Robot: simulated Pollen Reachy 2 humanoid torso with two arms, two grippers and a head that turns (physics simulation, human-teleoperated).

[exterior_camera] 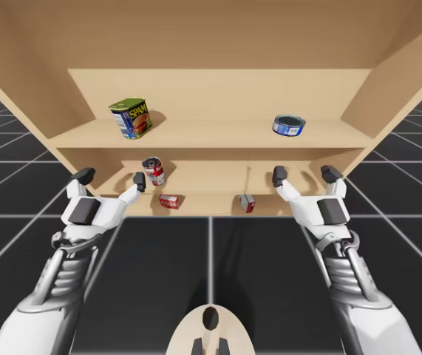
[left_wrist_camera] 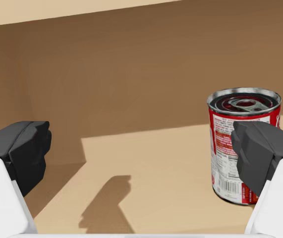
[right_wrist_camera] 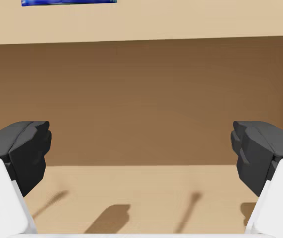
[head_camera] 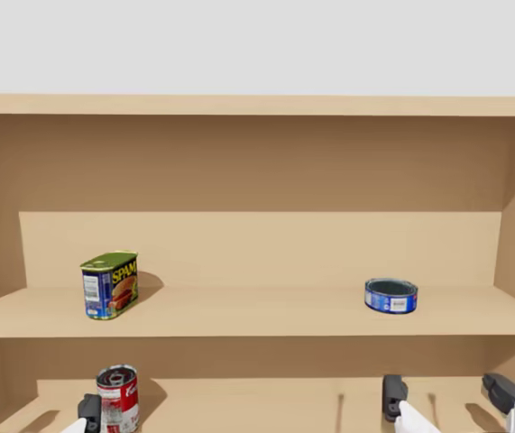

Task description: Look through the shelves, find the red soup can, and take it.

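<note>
Red can point(left_wrist_camera: 244, 144) upright on lower shelf point(left_wrist_camera: 156, 163), ahead of left gripper point(left_wrist_camera: 141, 146), off-centre behind one finger. Left gripper fingers apart; right gripper point(right_wrist_camera: 141, 148) fingers apart. Risk: straight advance, finger topples can.

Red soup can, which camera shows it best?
The left wrist view: the red soup can stands upright, close, top and label clear. The high view shows it small on the lower shelf; the head view crops its base.
</note>
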